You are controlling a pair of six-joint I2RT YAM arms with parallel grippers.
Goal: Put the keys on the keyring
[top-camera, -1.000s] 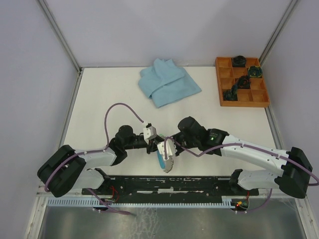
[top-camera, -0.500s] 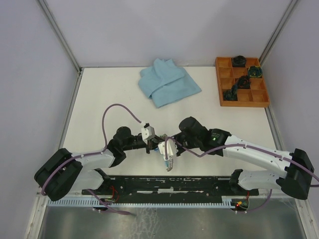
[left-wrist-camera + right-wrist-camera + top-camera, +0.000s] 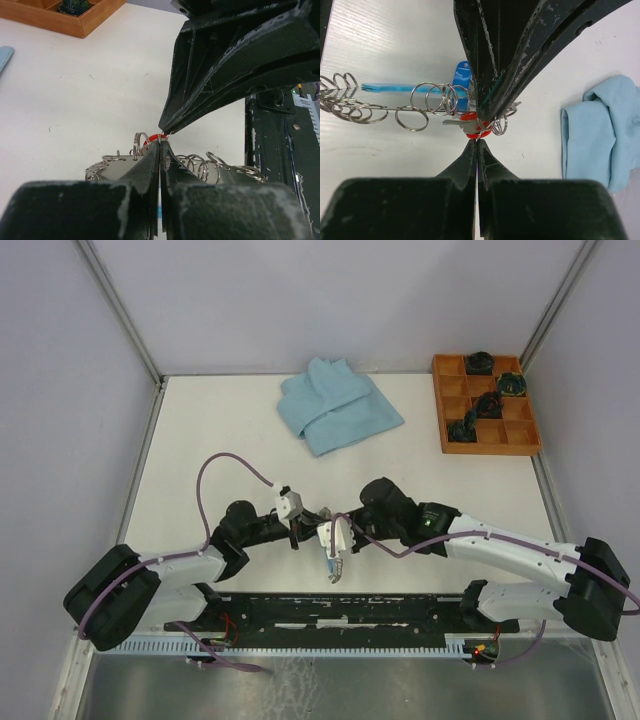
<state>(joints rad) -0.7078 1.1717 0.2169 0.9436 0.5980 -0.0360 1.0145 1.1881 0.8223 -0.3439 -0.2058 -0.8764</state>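
Two tips, top view: the left end effector [image 3: 305, 528] and the right end effector [image 3: 322, 533] are seen tip to tip over the near half of the counter [image 3: 220, 430], midway between the arm bases.
Load, top view: the keyring [image 3: 333, 566] is seen hanging from that meeting point, toward the bases.
Bystanders, top view: a blue cloth [image 3: 338, 405] and a wooden tray [image 3: 490, 449] are set well apart at the far side.
Grip, left wrist view: the left end effector [image 3: 159, 150] is shown with its fingers pressed together, no gap. Coils of the keyring [image 3: 200, 167] are spread to both sides of the tips, so the loop is judged to be what is pinched.
Tag, left wrist view: of the red-tagged key [image 3: 144, 141] only an arc of red is shown, just beside the tips.
Grip, right wrist view: the right end effector [image 3: 476, 147] is likewise pressed together. Its tips are met by the red-tagged key [image 3: 469, 127], which is judged to be pinched by the tag.
Spread, right wrist view: coils and the blue segment [image 3: 462, 80] are strung out to the left of the key.
Handling, loop: it is judged light, springy and floppy, so it is best held close to the threading point.
Handling, key: it is judged stiff, thin and slippery, best taken at the tag with its small ring left free.
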